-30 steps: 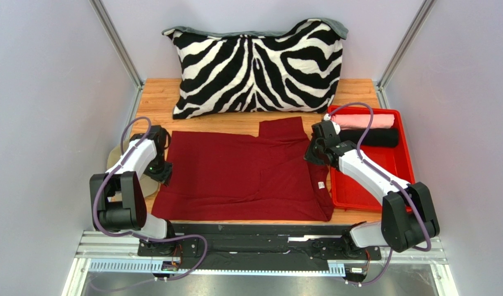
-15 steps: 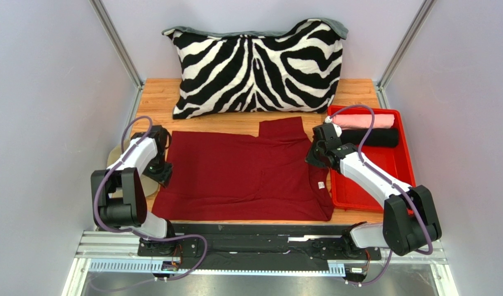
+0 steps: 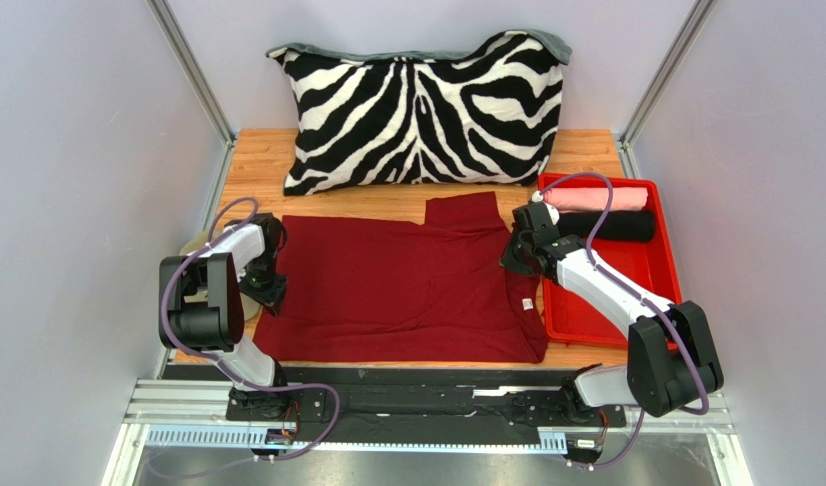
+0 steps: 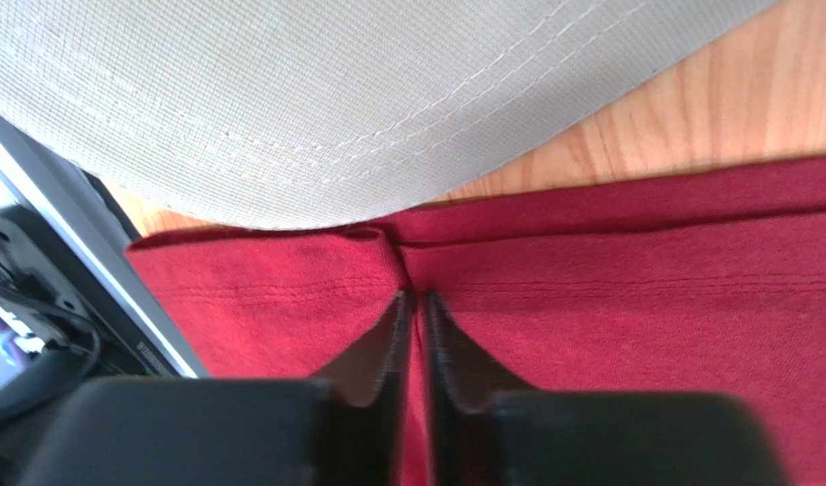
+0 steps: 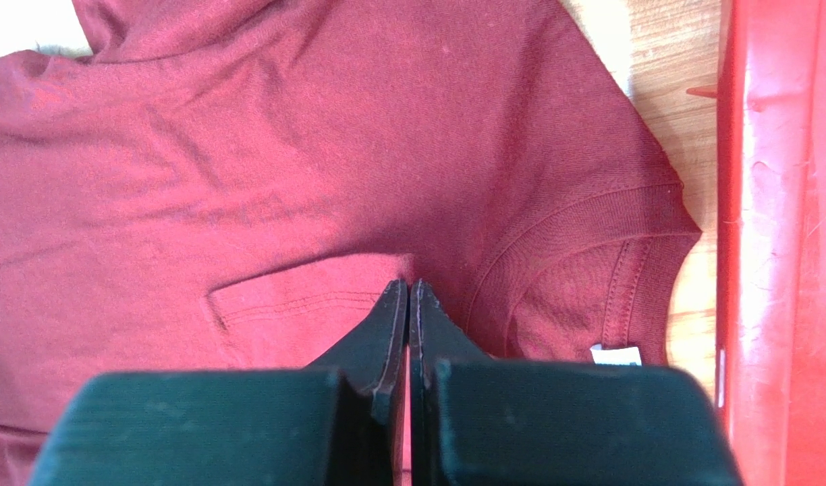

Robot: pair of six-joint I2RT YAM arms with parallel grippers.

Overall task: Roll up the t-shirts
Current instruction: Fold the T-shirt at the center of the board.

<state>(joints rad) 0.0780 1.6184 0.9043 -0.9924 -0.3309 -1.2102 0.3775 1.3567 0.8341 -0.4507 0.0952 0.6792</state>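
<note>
Two end effectors sit at opposite ends of the maroon t-shirt (image 3: 387, 284), which lies spread flat on the table (image 3: 589, 147). The left end effector (image 4: 414, 304) stands over the hem, its fingers a thin slit apart; whether it nips the cloth cannot be told. The right end effector (image 5: 407, 294) is clenched tight, its tips at the hem of the folded-in sleeve beside the collar (image 5: 579, 228), with no cloth seen between them. One at each end looks meant to square the shirt up before rolling.

A khaki cap (image 4: 336, 101) lies just beyond the hem. Right of the shirt, a red tray (image 3: 660, 273) holds a pink roll (image 3: 594, 197) and a black roll (image 3: 610, 225), presumably finished shirts. A zebra pillow (image 3: 422, 106) leans at the back. A small white tag (image 5: 615, 354) sits inside the collar; its print is too small to read.
</note>
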